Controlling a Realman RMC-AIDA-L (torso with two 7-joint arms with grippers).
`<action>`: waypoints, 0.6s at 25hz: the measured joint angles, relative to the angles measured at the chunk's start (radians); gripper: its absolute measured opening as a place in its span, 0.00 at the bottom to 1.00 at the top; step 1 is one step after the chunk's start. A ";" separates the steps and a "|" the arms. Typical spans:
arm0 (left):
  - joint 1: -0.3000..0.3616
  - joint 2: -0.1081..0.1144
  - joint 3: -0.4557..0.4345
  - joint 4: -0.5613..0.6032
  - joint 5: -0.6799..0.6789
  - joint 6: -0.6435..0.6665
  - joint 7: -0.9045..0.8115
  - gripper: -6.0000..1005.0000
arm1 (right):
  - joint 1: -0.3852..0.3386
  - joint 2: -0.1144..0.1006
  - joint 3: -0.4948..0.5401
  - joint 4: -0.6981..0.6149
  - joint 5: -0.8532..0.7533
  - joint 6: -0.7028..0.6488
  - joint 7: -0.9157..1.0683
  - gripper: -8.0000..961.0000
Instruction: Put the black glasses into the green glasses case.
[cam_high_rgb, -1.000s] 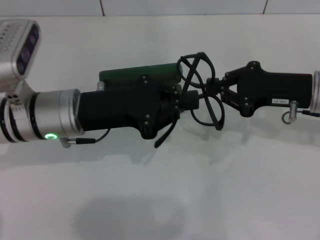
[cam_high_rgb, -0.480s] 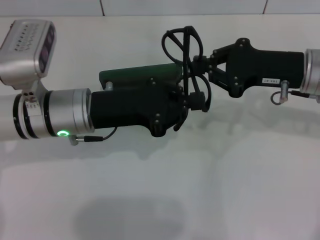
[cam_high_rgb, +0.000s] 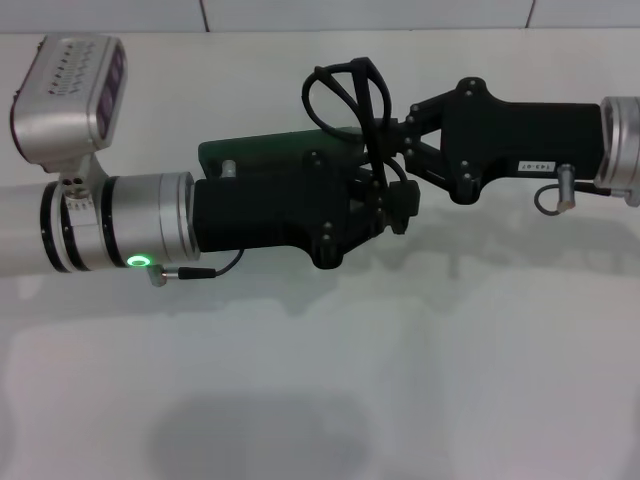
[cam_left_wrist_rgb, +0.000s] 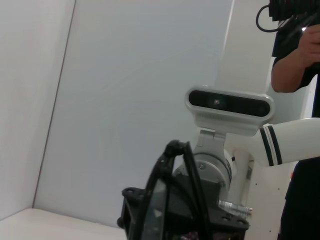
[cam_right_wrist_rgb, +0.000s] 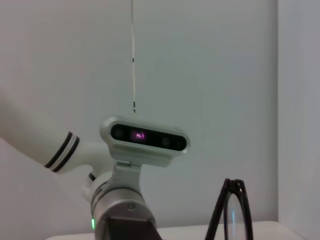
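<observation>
The glasses hang in the air between the two grippers, turned nearly edge-on, the lens rims standing up over the far end of the case. The case is a dark green strip showing just behind the left gripper, which covers most of it; whether it is open or closed cannot be told, nor whether that gripper holds it or merely sits over it. The right gripper reaches toward the case from the other side, its jaws pressed onto the glasses at about the middle of the frame, where the dark frame and the dark fingers merge. The left gripper's tip meets the lower part of the glasses too, beside the case's end; its jaws are lost among black parts but are shut. In the left wrist view the glasses stand upright before the right arm's wrist camera; a person stands behind. In the right wrist view the glasses stand beside the left arm's wrist camera. Under the case lies a white table
</observation>
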 joint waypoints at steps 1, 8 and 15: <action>0.000 0.000 0.000 0.000 0.000 0.000 -0.001 0.01 | 0.000 0.000 0.000 0.000 0.000 -0.005 0.000 0.08; 0.000 0.000 0.000 0.000 0.000 0.000 -0.001 0.01 | -0.003 0.000 0.000 0.000 0.000 -0.017 -0.001 0.08; 0.040 0.007 0.001 0.011 0.001 0.001 -0.002 0.01 | -0.011 -0.001 0.007 0.003 0.000 0.037 -0.008 0.08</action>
